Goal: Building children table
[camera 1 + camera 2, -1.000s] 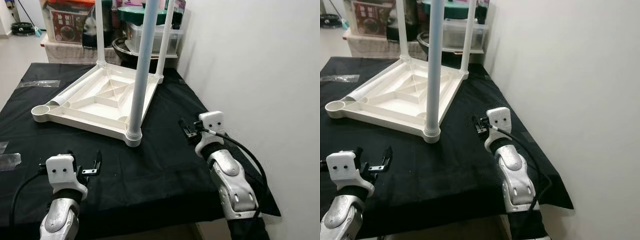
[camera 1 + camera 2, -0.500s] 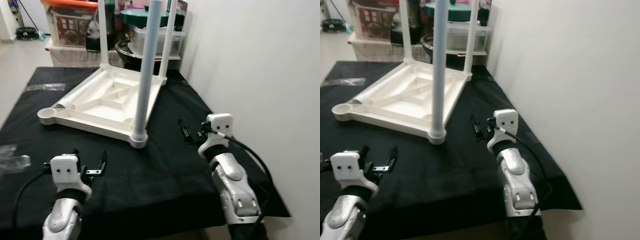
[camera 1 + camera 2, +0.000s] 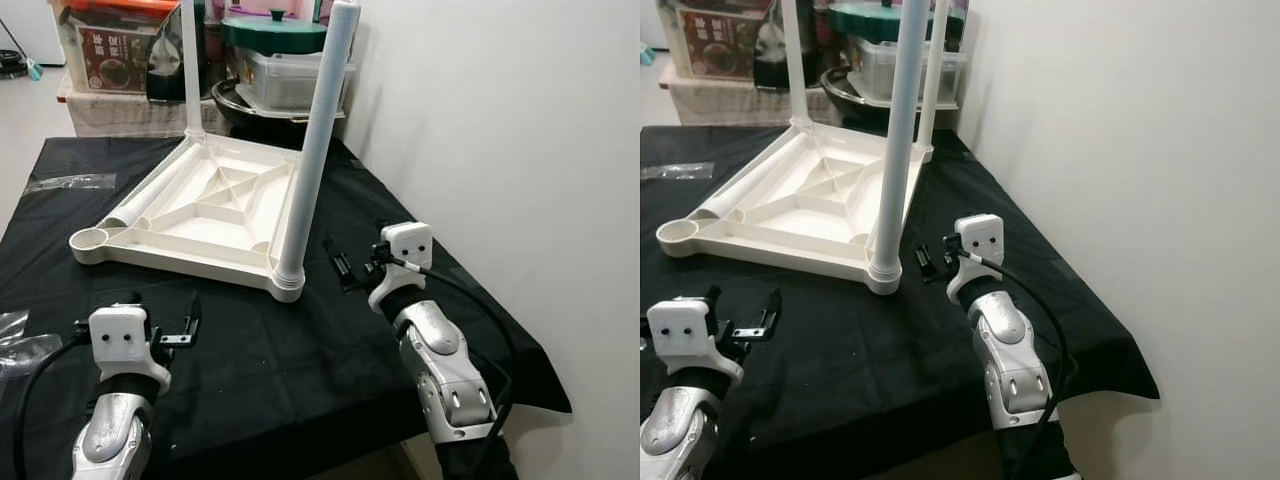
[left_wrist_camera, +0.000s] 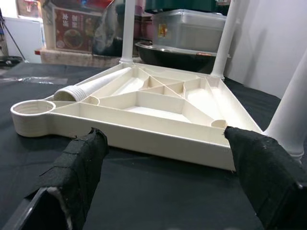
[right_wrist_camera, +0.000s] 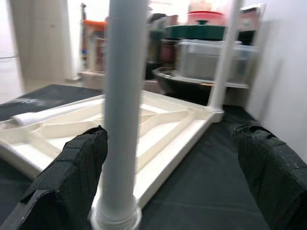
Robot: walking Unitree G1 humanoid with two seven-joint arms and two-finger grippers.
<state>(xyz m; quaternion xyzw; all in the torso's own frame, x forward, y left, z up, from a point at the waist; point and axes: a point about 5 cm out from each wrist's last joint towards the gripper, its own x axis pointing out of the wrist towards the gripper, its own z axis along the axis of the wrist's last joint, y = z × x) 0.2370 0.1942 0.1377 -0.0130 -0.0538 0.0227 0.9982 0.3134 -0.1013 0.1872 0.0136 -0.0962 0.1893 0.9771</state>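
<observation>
Beside table leg (image 3: 313, 150): right claw (image 3: 343, 268) agape

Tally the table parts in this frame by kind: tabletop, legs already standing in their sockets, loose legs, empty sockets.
Upturned tabletop: 1
Legs standing in sockets: 3 (near, far left, far right)
Loose leg lying in the tabletop: 1
Empty socket: 1
Total: 5 parts and 1 socket left to fill.

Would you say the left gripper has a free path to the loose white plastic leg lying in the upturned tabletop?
Probably yes: the left gripper is open, and only bare black cloth and the tabletop's low rim lie before the loose white leg.
</observation>
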